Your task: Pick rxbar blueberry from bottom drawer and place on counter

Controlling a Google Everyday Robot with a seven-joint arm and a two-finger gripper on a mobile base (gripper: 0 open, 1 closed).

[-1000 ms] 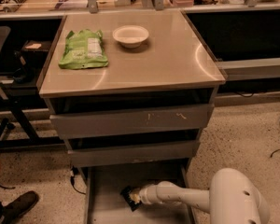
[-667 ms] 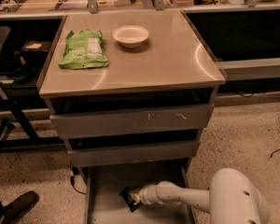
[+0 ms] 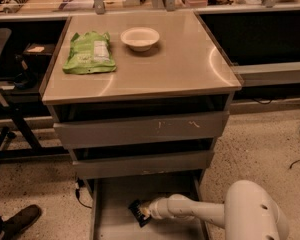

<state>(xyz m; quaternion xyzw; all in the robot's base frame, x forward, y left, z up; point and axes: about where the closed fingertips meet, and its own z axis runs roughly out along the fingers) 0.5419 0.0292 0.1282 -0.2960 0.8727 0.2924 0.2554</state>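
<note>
The bottom drawer (image 3: 117,199) is pulled out, showing its flat grey floor. My white arm reaches into it from the lower right. My gripper (image 3: 144,214) is low over the drawer floor, near the middle. A small dark shape with pale markings, the rxbar blueberry (image 3: 136,210), lies right at the gripper's tip, touching or overlapping it. The glossy beige counter (image 3: 185,64) is above, well away from the gripper.
A green bag (image 3: 89,53) and a white bowl (image 3: 140,38) sit on the counter's back left. Two upper drawers (image 3: 140,129) stick out slightly above the bottom drawer. A chair base and a shoe (image 3: 20,220) are at the left. Cables lie on the floor at the right.
</note>
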